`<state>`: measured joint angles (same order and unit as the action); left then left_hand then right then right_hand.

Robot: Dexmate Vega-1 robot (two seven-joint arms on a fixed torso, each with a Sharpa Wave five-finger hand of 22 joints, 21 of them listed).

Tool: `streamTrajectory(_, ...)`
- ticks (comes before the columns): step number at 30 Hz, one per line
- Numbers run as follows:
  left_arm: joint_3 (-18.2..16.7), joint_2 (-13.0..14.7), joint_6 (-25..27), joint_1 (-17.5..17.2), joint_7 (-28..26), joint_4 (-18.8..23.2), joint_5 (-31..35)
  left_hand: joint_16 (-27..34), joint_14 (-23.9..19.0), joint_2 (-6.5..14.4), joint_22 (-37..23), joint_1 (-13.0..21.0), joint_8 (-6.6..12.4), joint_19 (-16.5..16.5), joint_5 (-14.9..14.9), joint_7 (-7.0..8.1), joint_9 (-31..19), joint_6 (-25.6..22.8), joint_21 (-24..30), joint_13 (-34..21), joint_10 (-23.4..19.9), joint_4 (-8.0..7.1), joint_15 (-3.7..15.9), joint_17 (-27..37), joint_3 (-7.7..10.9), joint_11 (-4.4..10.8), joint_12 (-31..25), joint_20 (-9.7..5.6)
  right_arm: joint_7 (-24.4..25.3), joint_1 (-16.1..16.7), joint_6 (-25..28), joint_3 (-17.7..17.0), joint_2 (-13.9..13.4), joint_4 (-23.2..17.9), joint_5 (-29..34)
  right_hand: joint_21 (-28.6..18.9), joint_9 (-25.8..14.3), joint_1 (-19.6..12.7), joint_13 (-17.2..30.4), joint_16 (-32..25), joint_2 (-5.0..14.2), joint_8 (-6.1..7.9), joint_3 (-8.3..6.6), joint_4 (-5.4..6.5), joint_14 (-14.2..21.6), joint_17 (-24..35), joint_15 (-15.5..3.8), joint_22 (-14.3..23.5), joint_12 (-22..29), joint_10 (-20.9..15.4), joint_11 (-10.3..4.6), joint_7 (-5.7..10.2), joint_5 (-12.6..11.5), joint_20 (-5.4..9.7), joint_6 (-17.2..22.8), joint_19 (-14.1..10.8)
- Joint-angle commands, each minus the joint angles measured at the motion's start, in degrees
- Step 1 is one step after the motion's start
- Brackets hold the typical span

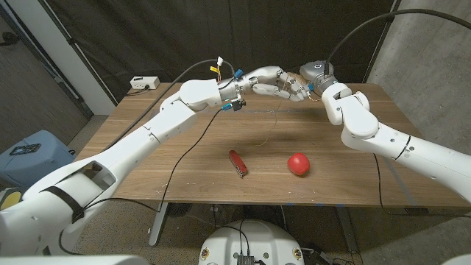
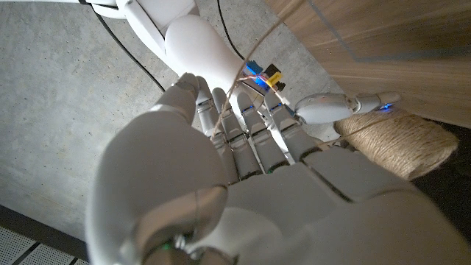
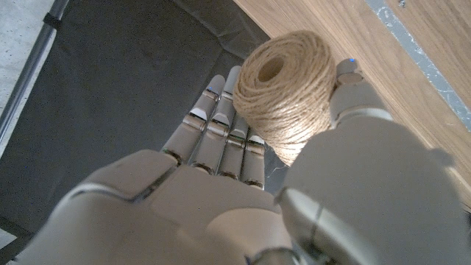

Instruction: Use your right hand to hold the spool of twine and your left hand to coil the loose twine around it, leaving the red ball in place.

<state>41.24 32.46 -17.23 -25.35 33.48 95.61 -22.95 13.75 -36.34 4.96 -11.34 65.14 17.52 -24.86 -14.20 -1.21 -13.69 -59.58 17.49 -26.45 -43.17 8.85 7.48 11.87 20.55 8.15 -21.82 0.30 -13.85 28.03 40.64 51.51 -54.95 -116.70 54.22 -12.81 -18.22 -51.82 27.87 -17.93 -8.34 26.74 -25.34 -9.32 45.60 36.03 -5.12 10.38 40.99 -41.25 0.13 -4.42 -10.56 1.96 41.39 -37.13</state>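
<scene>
The right hand (image 3: pixel 243 199) is gripping the spool of twine (image 3: pixel 287 92) above the counter (image 1: pixel 184 162), far beyond the red ball (image 1: pixel 297 163). The left hand (image 1: pixel 266 81) is reaching in just beside the spool, about to pinch the loose twine (image 2: pixel 254 59).

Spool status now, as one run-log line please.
right hand holds spool | left hand at twine | red ball on table
</scene>
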Motion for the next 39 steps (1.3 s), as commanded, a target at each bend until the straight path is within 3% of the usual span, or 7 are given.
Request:
streamTrajectory(1, -0.4, -0.4, -0.5, 0.8, 0.2, -0.6, 0.1, -0.1, 0.0, 0.5, -0.1, -0.1, 0.22, 0.0, -0.4, -0.42, -0.2, 0.1, 0.2, -0.2, 0.1, 0.28, 0.49, 0.3, 0.3, -0.64, 0.2, -0.39, 0.1, 1.2, -0.4, 0.2, -0.3, -0.9, 0.3, -0.3, -0.1, -5.7, 0.3, 0.0, 5.71, 0.2, 0.0, 0.13, 0.8, 0.3, -6.52, 0.2, 0.5, -4.6, -4.46, 6.92, -0.4, 0.14, 7.5, -0.3)
streamTrajectory(13, -1.4, -0.4, -0.8, 0.6, 0.3, -0.1, -0.8, -0.2, -0.2, 0.4, -0.2, 0.0, 0.36, -0.4, -0.6, -0.86, -0.6, 0.1, 0.4, -0.3, 0.0, 0.38, 0.29, 0.1, 0.4, -0.83, 0.3, 0.11, 0.2, 1.9, -0.5, -0.1, -0.4, -0.5, -0.4, -0.3, 0.0, -6.0, 0.4, 0.2, 5.69, 0.28, 0.15, 0.08, 1.1, 0.1, -6.56, 0.2, 0.5, -4.7, -4.78, 6.77, -0.3, 0.24, 7.7, -0.4)
streamTrajectory(23, -2.9, -1.2, -1.3, 1.0, -1.4, -1.6, -0.5, -0.1, -1.0, 0.4, -0.2, -0.2, 0.31, -0.4, -0.7, -0.82, -0.6, 0.0, 0.5, -0.5, 0.0, 0.26, -1.25, 0.0, 0.34, -0.88, 0.3, 0.2, 0.4, 2.7, -0.4, -0.2, -0.2, -0.9, -1.9, -0.3, 0.1, -5.9, 0.3, 0.5, 5.65, 0.3, 0.19, 0.21, 1.2, 0.1, -6.73, 0.2, 0.4, -4.7, -4.69, 7.02, -0.3, 0.26, 7.8, -0.5)
streamTrajectory(39, -3.3, -2.7, -1.9, 2.5, -1.6, -4.3, 0.3, 0.4, -1.4, 0.7, -0.2, 0.0, 0.25, -0.3, -0.7, -1.18, -0.8, 0.0, 0.6, -0.7, -0.4, 0.29, -0.81, 0.5, 0.02, -1.38, 0.3, 0.1, 1.0, 3.9, -1.1, 0.1, -0.9, -2.4, -2.3, -0.2, 0.2, -6.3, 0.3, 0.5, 5.93, 0.41, 0.63, 0.18, 1.2, 0.2, -6.93, 0.2, 0.3, -4.8, -4.66, 7.23, -0.3, 0.36, 8.0, -0.4)
